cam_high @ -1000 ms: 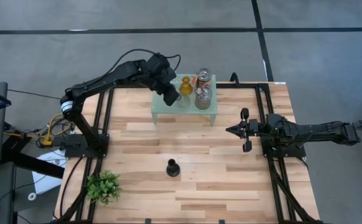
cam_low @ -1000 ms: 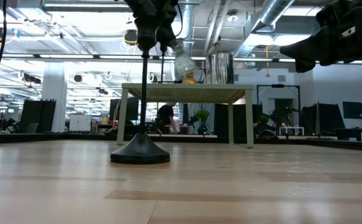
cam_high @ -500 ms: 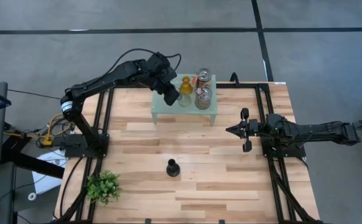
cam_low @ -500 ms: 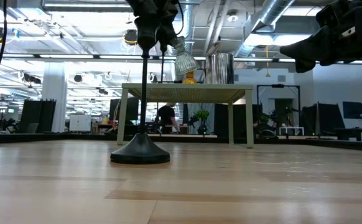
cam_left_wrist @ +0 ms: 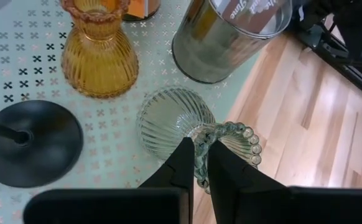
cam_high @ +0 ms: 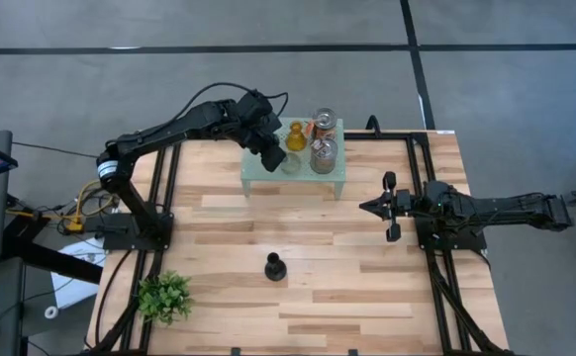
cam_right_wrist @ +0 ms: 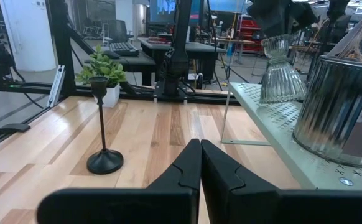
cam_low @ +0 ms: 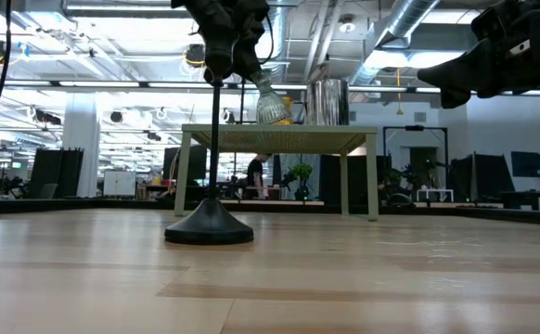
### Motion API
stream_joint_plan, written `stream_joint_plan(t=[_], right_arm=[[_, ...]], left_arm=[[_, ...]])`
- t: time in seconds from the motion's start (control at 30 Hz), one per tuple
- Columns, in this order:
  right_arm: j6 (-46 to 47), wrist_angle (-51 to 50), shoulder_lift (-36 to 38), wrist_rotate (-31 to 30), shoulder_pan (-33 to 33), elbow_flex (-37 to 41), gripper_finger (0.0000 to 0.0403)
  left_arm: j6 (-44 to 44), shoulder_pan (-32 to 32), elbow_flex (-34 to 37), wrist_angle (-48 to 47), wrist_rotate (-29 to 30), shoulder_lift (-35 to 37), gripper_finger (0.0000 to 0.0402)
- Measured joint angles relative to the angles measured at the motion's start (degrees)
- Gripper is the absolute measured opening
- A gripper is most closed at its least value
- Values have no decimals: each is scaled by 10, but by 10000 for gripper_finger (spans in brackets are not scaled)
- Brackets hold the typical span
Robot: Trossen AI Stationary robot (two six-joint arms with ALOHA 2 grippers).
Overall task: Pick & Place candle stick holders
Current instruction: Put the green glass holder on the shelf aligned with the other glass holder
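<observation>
My left gripper (cam_high: 268,150) is over the mint-green rack (cam_high: 337,183) at the table's far side, shut on a clear ribbed glass holder (cam_left_wrist: 168,124), which also shows in the low view (cam_low: 270,102). An amber glass holder (cam_left_wrist: 100,56), two silvery tins (cam_high: 323,155) (cam_high: 325,121) and the round foot of a black holder (cam_left_wrist: 32,143) stand on the rack. Another black holder (cam_high: 275,267) stands on its foot on the table's near middle. My right gripper (cam_high: 367,207) is shut and empty, clear of the table at its right side. My left gripper pinches the clear holder's beaded top rim (cam_left_wrist: 201,152) between its two fingers. The fingers slant down from the table's left. The holder tilts slightly, its wide ribbed foot (cam_right_wrist: 282,93) down at the rack's top; whether it rests there I cannot tell.
A green leafy plant (cam_high: 164,297) stands at the table's near left corner. The wooden table between the rack and the black holder is bare (cam_high: 268,218). The nearer tin (cam_left_wrist: 224,37) stands close beside the clear holder.
My left gripper has gone down a little toward the rack with the clear holder. The holder, which hung tilted above the rack top, has come lower, and its foot is now at the rack's surface beside the amber holder.
</observation>
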State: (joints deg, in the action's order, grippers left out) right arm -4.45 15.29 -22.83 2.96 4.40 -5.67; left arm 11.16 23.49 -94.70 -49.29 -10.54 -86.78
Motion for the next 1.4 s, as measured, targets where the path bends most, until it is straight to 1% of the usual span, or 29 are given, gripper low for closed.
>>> stream_joint_plan(t=[0.43,0.73,1.07,1.4], right_arm=[[0,0,0,0,0,0,0],[0,-1,0,0,0,0,0],[0,-2,0,0,0,0,0],[0,-2,0,0,0,0,0]], left_arm=[[1,0,-2,7,-2,-16,23],[3,0,0,20,0,-18,62],[3,0,0,24,0,-18,65],[-2,1,0,45,20,-17,86]])
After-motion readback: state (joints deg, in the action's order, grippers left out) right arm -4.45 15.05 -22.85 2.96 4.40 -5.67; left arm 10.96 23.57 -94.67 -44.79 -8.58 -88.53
